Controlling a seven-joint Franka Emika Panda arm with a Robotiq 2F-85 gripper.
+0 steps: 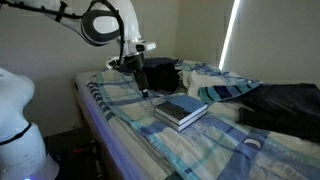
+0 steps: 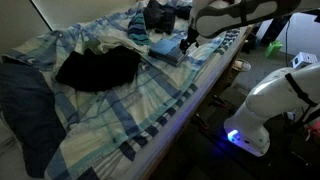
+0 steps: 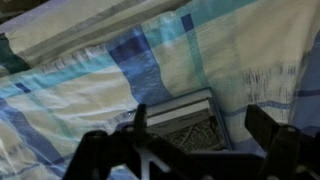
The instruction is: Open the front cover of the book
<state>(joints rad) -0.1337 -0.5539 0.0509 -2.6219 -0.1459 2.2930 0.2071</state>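
Book place: book point(image 1: 181, 111) lies shut on the plaid blanket point(image 1: 120, 120), middle of an exterior view, front cover point(image 1: 184, 104) on top.
Arm tip: gripper point(image 1: 142, 88) hangs just up-left of it.
Clothes: dark clothes point(image 2: 97, 68) left of middle in an exterior view; book point(image 2: 166, 52) top middle.
Wrist view: fingers point(image 3: 268, 128) spread wide, book point(image 3: 190, 125) low middle between them.

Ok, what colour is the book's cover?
Dark blue-grey; the book shows best in an exterior view.
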